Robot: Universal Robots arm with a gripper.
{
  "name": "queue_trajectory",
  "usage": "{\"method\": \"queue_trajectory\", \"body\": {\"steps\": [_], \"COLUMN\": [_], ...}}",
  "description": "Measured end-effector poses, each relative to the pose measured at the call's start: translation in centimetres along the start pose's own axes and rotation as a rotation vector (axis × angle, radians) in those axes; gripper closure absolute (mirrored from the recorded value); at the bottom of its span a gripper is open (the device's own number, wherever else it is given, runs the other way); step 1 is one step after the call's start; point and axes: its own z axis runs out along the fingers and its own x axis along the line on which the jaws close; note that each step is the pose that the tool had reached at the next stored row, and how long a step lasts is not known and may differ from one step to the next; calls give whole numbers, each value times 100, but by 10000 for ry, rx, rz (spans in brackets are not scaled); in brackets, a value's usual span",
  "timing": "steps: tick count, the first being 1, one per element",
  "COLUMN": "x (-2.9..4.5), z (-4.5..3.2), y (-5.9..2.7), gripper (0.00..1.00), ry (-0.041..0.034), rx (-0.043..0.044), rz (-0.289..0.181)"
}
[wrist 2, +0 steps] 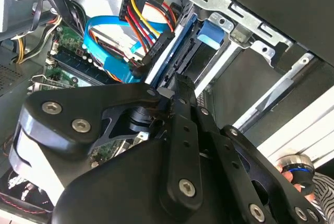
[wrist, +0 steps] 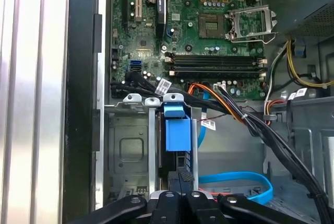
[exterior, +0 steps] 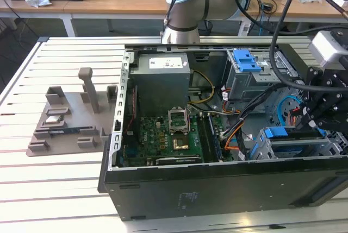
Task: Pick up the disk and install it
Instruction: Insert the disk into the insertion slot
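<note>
In the first wrist view's lower centre we see the gripper (wrist: 181, 178), fingers closed, touching the disk (wrist: 177, 132) in the bay (wrist: 130, 148)

Disk (exterior: 283, 133) in drive cage (exterior: 325, 147) inside case (exterior: 217, 189), end effector (exterior: 314, 118) just above it, fixture (exterior: 60, 119) on table (exterior: 54, 195) beside case

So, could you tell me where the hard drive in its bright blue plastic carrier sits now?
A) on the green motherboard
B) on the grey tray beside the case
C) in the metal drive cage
C: the disk stands in the metal drive cage, by the gripper.
</note>
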Motion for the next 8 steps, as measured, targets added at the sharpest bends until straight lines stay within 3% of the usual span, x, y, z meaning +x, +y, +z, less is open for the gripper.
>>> {"method": "queue_trajectory", "body": {"steps": [8], "x": [9], "z": [128], "y": [-56], "gripper": [89], "ry": [11], "rx": [-45], "rz": [4]}}
